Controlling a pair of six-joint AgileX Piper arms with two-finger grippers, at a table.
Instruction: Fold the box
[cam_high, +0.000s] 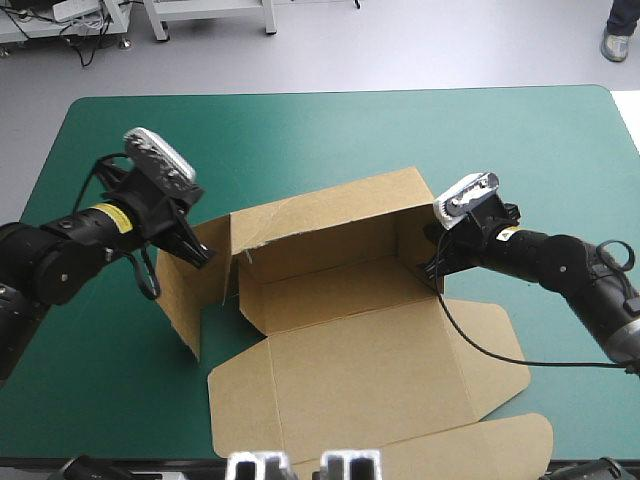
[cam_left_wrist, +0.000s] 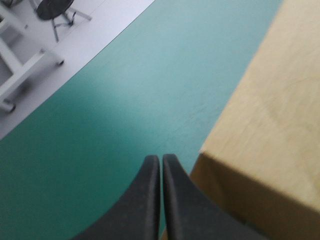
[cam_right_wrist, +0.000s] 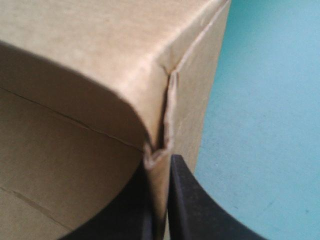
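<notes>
My left gripper (cam_high: 203, 256) closed on nothing, my right gripper (cam_high: 432, 272) clamped on the box (cam_high: 320, 235).
My left arm (cam_high: 60, 250) reached in from the box's left side, elbow bent and wrist angled down, and its black fingers (cam_left_wrist: 135, 210) met in one point just beside the box's left wall, nothing between them. My right arm (cam_high: 560, 265) lay low and stretched in from the box's right side, and that gripper's fingers were all but together, pinching the upright edge of the box's right wall.

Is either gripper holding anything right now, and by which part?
The right gripper pinches the box by its right wall's edge; the left gripper, shut, holds nothing.
</notes>
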